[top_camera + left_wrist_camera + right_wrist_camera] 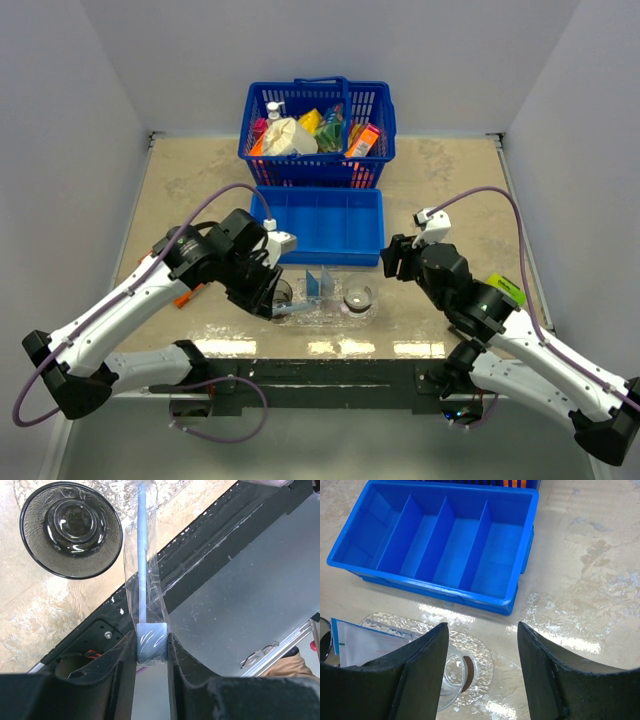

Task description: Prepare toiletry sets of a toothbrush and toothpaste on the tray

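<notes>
1. Well, the left pincer (pixel 151 651) is nearly closed, clamping one end of the clear-wrapped toothbrush (pixel 143 555).
2. It hangs at the 9 o'clock end of the tray (pixel 325 312), just beside a smoky cup (pixel 70 527).
3. The tray lies on the bench (pixel 200 190), at 6 o'clock from the blue bin (pixel 420 582).
4. The right pincer (pixel 482 630) stands open and empty at the tray's 3 o'clock.

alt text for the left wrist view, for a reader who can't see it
The left gripper pinches the end of a thin, pale blue, clear-wrapped toothbrush that points away from the camera. A smoky clear round cup, seen from above, sits at upper left.
</notes>
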Motion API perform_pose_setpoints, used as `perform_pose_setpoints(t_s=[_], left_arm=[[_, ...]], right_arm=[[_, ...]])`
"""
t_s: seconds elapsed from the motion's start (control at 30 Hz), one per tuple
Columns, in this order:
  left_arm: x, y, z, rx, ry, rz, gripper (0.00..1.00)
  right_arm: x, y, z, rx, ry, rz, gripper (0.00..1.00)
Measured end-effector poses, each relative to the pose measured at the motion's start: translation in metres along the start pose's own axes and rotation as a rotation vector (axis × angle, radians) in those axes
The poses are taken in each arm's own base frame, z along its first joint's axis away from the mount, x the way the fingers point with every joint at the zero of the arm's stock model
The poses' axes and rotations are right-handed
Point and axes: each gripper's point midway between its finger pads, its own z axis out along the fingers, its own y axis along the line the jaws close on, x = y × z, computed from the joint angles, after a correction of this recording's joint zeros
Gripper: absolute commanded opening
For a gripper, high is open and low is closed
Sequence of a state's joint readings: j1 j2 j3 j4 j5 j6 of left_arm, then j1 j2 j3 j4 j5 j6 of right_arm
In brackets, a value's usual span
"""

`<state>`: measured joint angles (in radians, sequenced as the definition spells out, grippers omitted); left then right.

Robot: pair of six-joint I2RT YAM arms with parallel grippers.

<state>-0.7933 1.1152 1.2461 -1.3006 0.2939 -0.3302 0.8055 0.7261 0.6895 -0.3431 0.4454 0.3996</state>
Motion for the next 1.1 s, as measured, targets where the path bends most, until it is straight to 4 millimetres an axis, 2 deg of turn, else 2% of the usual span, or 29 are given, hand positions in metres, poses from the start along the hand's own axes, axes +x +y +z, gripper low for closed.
perform_pose_setpoints(t_s=[1.1], left_arm=[[-0.013, -0.003, 0.022, -0.057, 0.063, 0.054, 0.00]], right_arm=[[0.000, 0.002, -0.003, -0.023, -0.008, 0.008, 0.60]])
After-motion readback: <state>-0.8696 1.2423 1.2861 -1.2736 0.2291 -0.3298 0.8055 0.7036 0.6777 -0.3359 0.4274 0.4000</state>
